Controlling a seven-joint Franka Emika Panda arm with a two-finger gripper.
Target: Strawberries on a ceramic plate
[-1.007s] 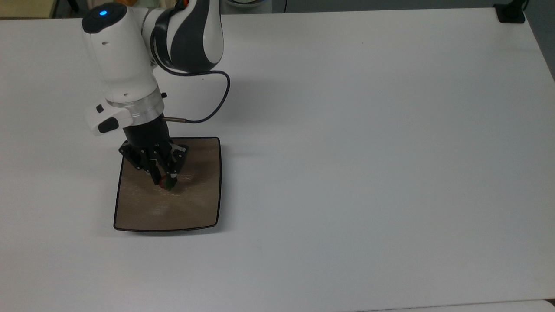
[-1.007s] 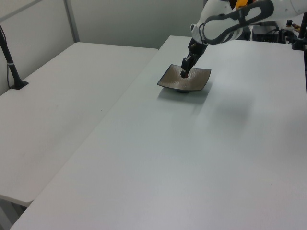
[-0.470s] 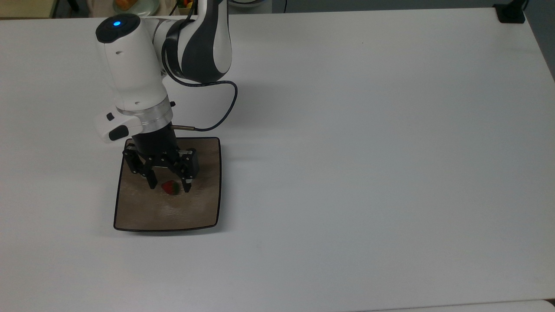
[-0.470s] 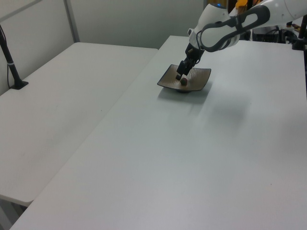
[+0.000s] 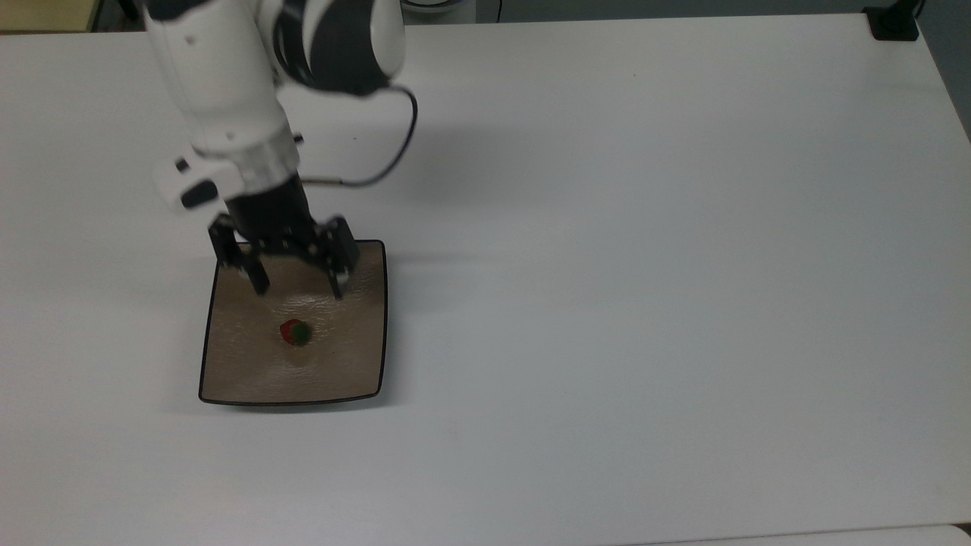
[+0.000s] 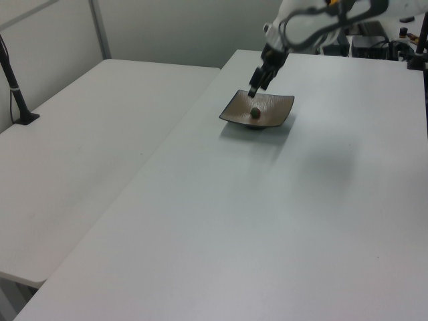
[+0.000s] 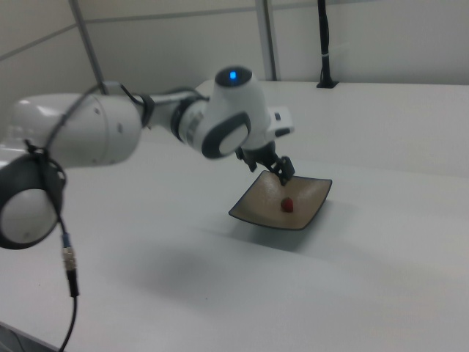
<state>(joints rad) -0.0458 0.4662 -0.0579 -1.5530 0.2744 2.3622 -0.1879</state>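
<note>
Now, the biggest thing is the white table (image 5: pixel 645 265), wide and bare around the plate. Next comes the robot arm (image 5: pixel 227 98), big and white with dark bands, leaning over the plate's far edge in the top view.

Then the ceramic plate (image 5: pixel 250 371), square and tan-brown with a thin black rim (its corners curl up a little in the right view). The gripper (image 5: pixel 297 287) hangs above the plate's upper edge in the top view. Its two black fingers stand wide apart, and they hold nothing.

Smallest of all is the strawberry (image 5: pixel 294 332), dark red with a green cap. It lies alone near the middle of the plate, apart from the fingers.

The job looks done. What could go wrong? If the arm dipped back down, a finger could bump the strawberry and roll it, or knock the plate's rim and slide the plate.
</note>
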